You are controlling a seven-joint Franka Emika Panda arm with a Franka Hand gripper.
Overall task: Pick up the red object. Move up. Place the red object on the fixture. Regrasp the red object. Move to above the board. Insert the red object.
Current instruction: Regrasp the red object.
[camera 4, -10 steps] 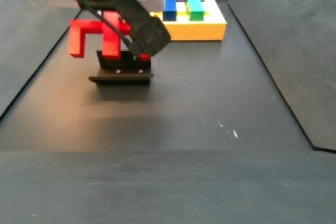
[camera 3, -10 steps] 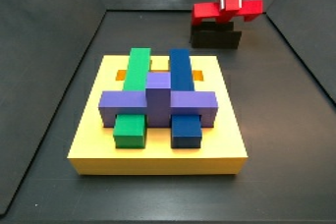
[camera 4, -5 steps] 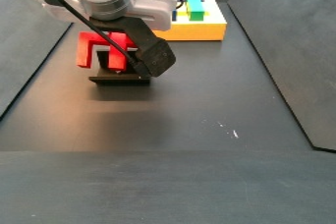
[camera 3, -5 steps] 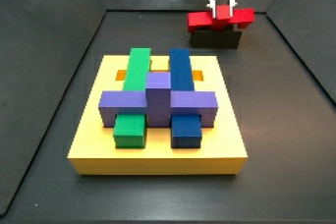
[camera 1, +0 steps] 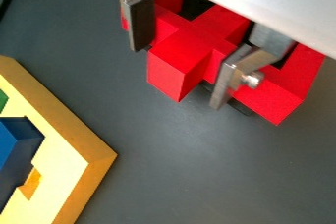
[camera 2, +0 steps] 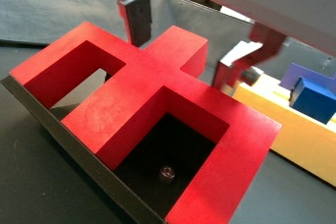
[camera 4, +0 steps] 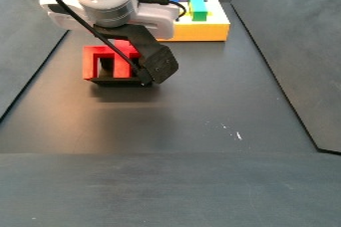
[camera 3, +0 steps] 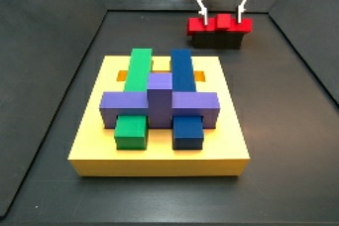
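in a wrist view the gripper (camera 1: 184,56) straddles the red object's (camera 1: 197,56) middle bar, silver fingers (camera 1: 138,17) spread either side, seemingly just clear of it; in another wrist view the red object (camera 2: 138,95) lies on the fixture (camera 2: 73,154), so keep the fingers open around that bar and lift away without it; in a side view the yellow board (camera 3: 93,136) sits well apart on the dark floor (camera 3: 284,121), leaving free room
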